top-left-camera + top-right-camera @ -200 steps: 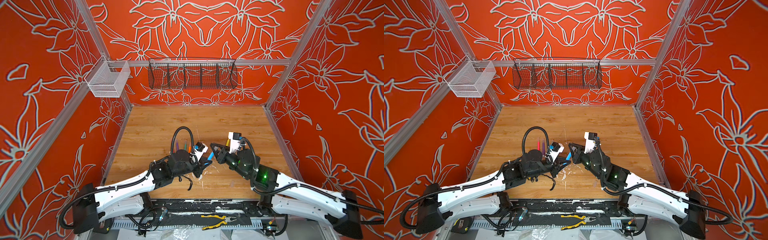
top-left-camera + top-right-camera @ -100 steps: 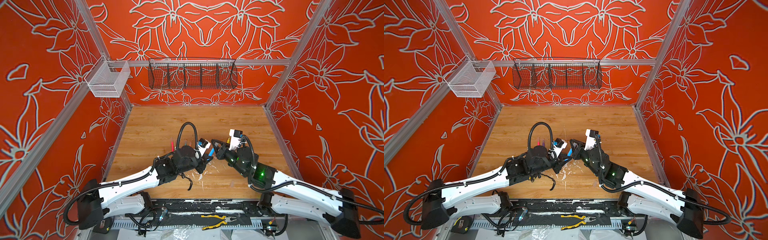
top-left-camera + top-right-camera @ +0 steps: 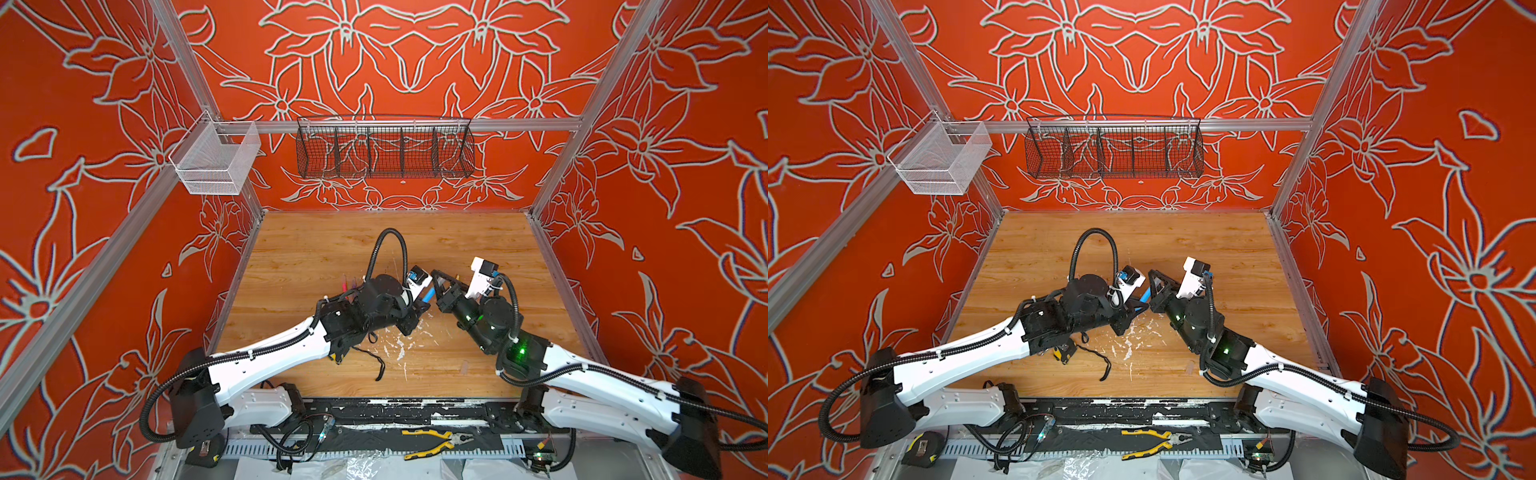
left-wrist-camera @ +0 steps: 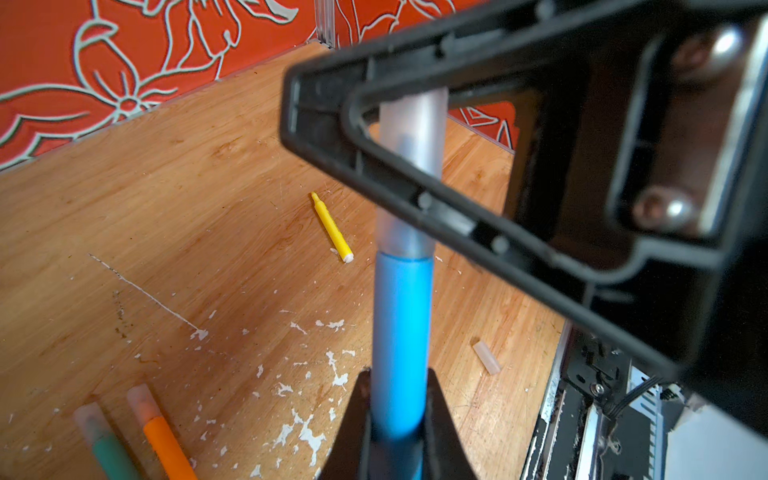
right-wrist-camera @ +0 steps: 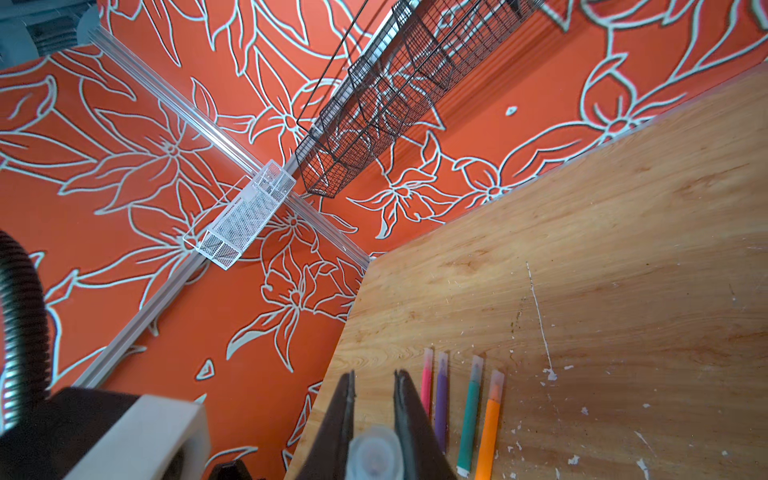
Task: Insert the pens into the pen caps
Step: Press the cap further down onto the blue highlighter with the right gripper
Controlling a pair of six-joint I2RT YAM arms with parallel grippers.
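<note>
Mid-frame in both top views, the blue felt-tip pen (image 3: 428, 296) is clamped by the left gripper (image 4: 397, 376), its tip inside the clear plastic cap (image 4: 405, 237) pinched by the right gripper (image 5: 374, 374); a straight seating push seems needed next.

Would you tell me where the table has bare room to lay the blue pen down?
The far strip of the table, below the black wire basket, is bare, and so is the far right corner. It is crowded mid-table: blue pen, capped pens, yellow pen.

Both arms reach inward, left tool (image 4: 397, 376) and right tool (image 5: 373, 376) clamped shut, nearly meeting.
</note>
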